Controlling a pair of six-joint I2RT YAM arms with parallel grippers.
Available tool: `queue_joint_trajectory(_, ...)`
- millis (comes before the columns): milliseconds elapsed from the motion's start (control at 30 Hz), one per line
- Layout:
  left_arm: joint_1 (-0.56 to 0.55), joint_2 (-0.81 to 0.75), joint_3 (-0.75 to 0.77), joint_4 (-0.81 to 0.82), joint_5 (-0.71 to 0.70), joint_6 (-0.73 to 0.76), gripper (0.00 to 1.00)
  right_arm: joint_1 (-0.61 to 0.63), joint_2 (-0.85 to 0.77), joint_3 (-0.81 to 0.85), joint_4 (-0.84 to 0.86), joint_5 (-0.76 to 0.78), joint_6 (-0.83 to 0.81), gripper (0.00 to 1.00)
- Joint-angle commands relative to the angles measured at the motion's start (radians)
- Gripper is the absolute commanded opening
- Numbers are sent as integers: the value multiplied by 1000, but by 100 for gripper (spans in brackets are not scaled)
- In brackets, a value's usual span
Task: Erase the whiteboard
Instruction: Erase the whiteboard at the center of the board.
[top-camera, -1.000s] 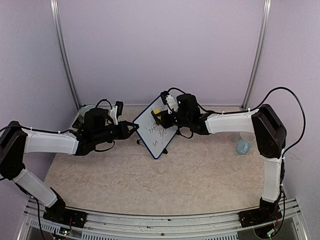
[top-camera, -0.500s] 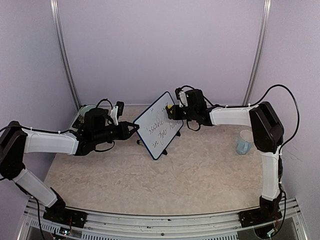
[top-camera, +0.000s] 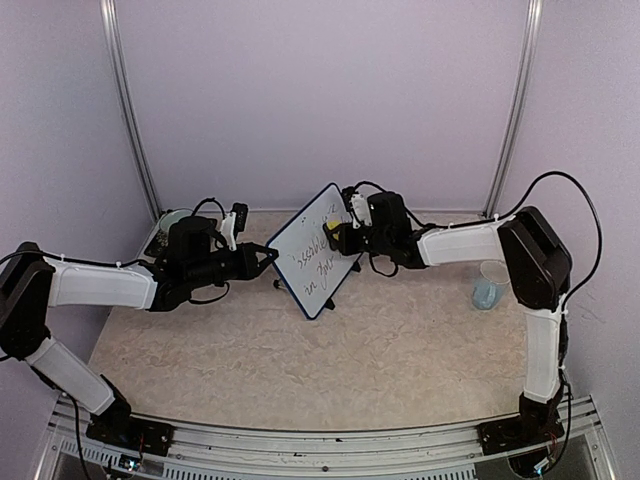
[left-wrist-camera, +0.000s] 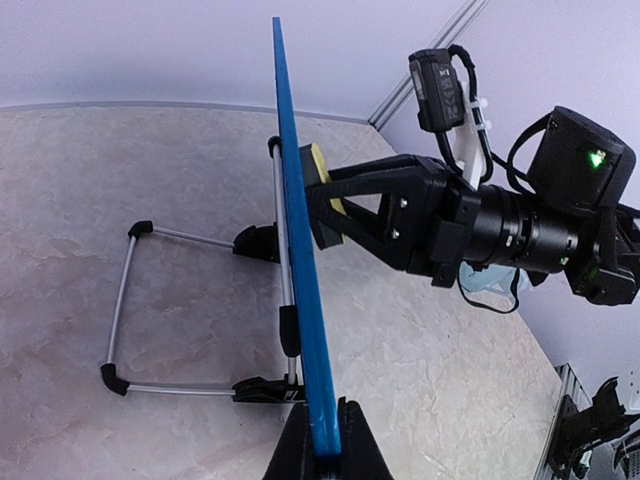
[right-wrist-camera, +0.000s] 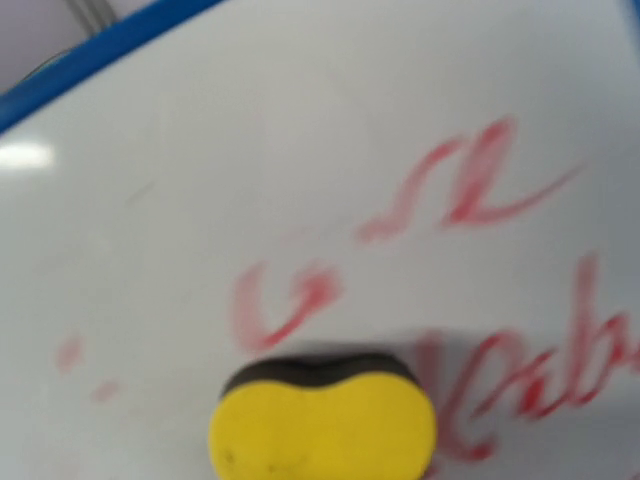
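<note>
From the top view, the small rectangular whiteboard (top-camera: 312, 252), with a glossy white face and a thin dark-blue frame, stands propped near the back middle of the beige marbled table (top-camera: 380, 350), tilted and angled between my two arms. My left gripper (top-camera: 270, 257) meets its left edge. My right gripper (top-camera: 338, 236) is at its upper right part, with a speck of yellow showing there.

My left wrist camera sees the board edge-on as a blue strip (left-wrist-camera: 300, 270). My left gripper (left-wrist-camera: 322, 448) is clenched on that frame at the bottom of the view. Behind the board a thin wire stand with black feet (left-wrist-camera: 118, 300) rests on the table. On the face side, my right gripper (left-wrist-camera: 326, 206) is clamped on a yellow sponge with a dark backing layer (left-wrist-camera: 319, 160), pressed flat against the board.

My right wrist camera shows what neither of the others does: the writing (right-wrist-camera: 470, 190) is red cursive, smeared and blurred, and I cannot read it. The sponge (right-wrist-camera: 322, 430) sits low in that view, against the white face, covering part of the lower line.

A translucent pale-blue cup (top-camera: 487, 288) stands on the table by my right arm, well apart from the board. A round greenish dish (top-camera: 172, 218) lies at the back left corner, partly hidden by my left arm.
</note>
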Motion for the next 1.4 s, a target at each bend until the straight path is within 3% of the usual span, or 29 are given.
queue_joint_trajectory(0, -18, -3, -6, 14, 75, -13, 0, 68, -38, -63, 47, -57, -55, 12)
queue_joint_trajectory(700, -18, -8, -7, 11, 75, -11, 0, 100, 31, 202, -124, 90, -118, 11)
queue_joint_trajectory(1100, -19, -7, -7, 14, 75, -12, 0, 100, -12, -59, -33, 93, -71, 11)
queue_joint_trajectory(1367, -21, -6, -7, 14, 73, -12, 0, 96, -11, -6, -53, 102, -79, 10)
